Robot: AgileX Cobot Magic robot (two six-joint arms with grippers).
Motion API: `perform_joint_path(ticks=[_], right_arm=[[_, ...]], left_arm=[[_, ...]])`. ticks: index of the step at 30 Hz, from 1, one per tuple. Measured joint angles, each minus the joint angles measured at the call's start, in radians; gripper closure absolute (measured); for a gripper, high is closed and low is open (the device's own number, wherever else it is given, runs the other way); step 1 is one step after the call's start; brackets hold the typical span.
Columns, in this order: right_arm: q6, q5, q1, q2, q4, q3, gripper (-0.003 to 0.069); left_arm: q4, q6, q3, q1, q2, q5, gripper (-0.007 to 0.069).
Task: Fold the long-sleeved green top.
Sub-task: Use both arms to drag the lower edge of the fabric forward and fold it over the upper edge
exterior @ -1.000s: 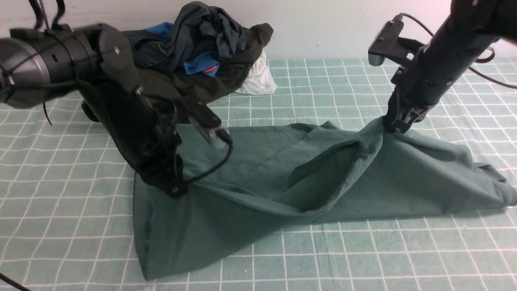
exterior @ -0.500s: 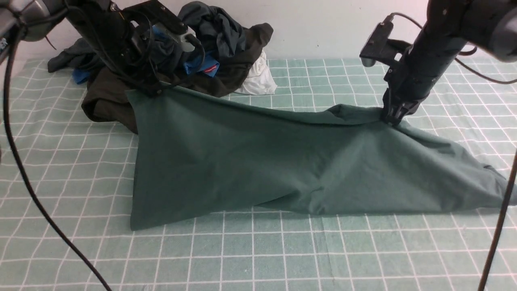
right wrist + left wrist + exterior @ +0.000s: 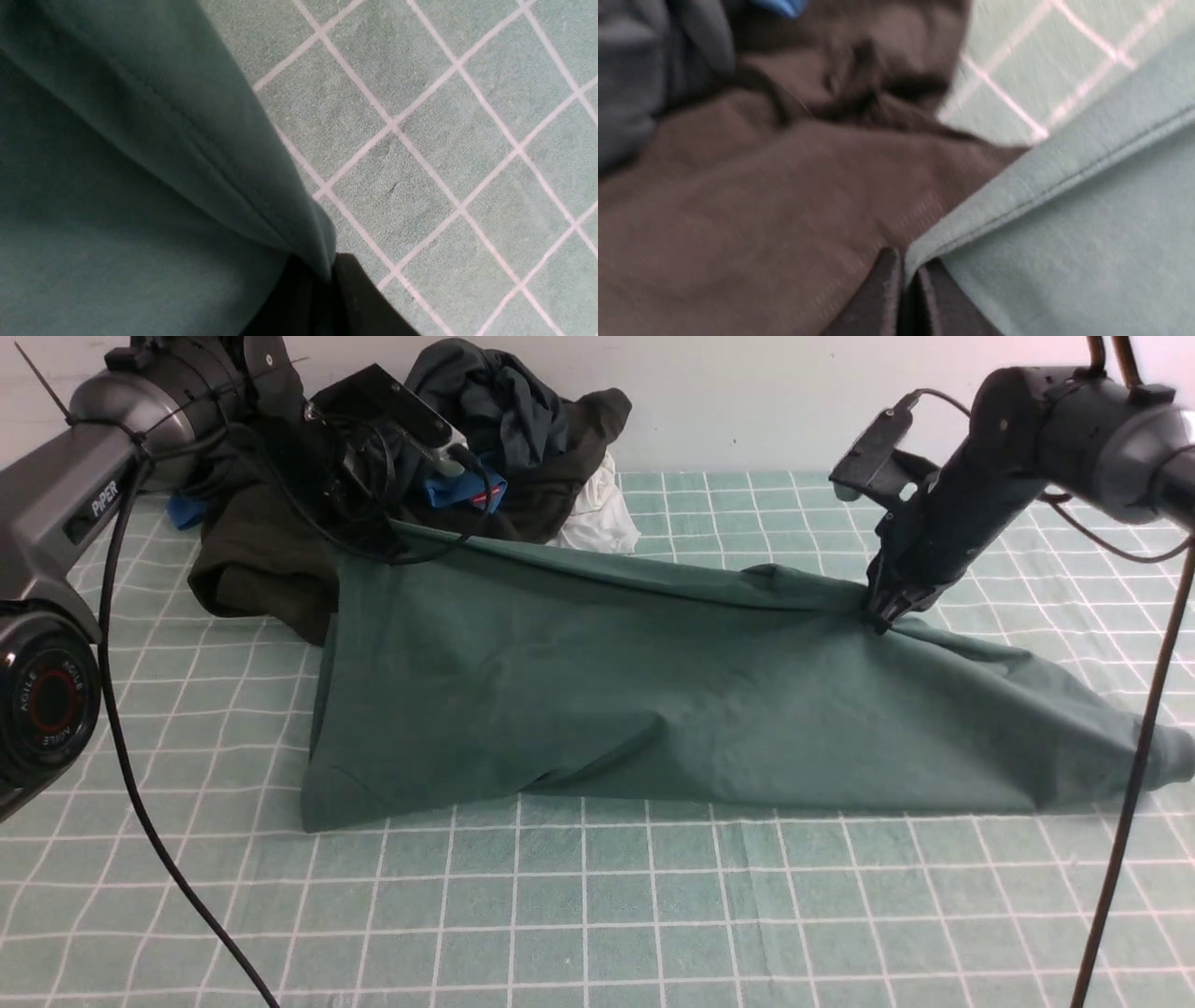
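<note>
The green long-sleeved top [image 3: 653, 700] stretches across the checked table, its upper edge lifted and pulled taut between both arms. My left gripper [image 3: 378, 546] is shut on the left corner of that edge, close to the clothes pile; in the left wrist view the hemmed corner [image 3: 1017, 186] runs into the closed fingers [image 3: 885, 289]. My right gripper [image 3: 882, 616] is shut on the right end of the raised edge, and in the right wrist view the stitched hem [image 3: 196, 140] disappears between the black fingers [image 3: 359, 298]. The lower edge rests on the table.
A pile of clothes [image 3: 485, 439] sits at the back left: a dark olive-black garment [image 3: 252, 569], grey and blue pieces, and a white cloth [image 3: 597, 518]. The light-green checked cloth [image 3: 653, 915] covers the table. A black cable [image 3: 1120, 803] hangs at the right front.
My left arm swung from over the top's near left part back to the pile, pulling the left corner along. The edge is now taut; the right gripper sank slightly, still holding.
</note>
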State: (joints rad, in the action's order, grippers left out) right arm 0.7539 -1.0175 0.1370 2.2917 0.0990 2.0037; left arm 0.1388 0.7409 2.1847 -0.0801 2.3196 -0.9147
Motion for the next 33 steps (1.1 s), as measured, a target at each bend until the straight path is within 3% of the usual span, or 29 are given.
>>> perform_joint_path(ticks=[6,10,13,16,18,22,24,25,29,33], right_arm=[[-0.026,0.038,-0.001,0.026,0.034,0.001,0.0616],[-0.080,0.083,-0.002,0.033,0.046,0.001,0.0546],[-0.188,0.093,-0.002,0.031,0.050,0.030,0.0433],[-0.274,0.022,-0.002,0.016,0.055,0.100,0.0354],[-0.294,-0.048,-0.001,-0.001,0.073,0.152,0.0335],[-0.299,-0.171,0.005,-0.022,0.152,0.215,0.0326],[-0.301,-0.211,0.026,-0.026,0.215,0.219,0.0326],[-0.302,-0.213,0.029,-0.026,0.216,0.214,0.0326],[-0.351,-0.218,0.078,-0.028,0.193,0.117,0.0326],[-0.380,-0.218,0.089,-0.060,0.129,-0.025,0.0326]], left_arm=[[0.003,-0.005,0.000,0.001,0.016,0.003,0.0578],[0.006,-0.029,0.000,0.014,0.019,0.003,0.0490],[0.006,-0.092,0.000,0.028,0.010,-0.004,0.0364],[0.006,-0.200,0.000,0.033,-0.036,-0.061,0.0282],[0.010,-0.270,0.000,0.027,-0.072,-0.144,0.0268],[0.010,-0.336,0.005,-0.009,-0.117,-0.284,0.0293],[0.005,-0.370,-0.031,-0.070,-0.130,-0.306,0.0389],[0.005,-0.370,-0.036,-0.074,-0.130,-0.308,0.0389],[0.014,-0.373,-0.191,-0.162,-0.131,-0.313,0.0568],[0.011,-0.341,-0.328,-0.203,-0.131,-0.313,0.0620]])
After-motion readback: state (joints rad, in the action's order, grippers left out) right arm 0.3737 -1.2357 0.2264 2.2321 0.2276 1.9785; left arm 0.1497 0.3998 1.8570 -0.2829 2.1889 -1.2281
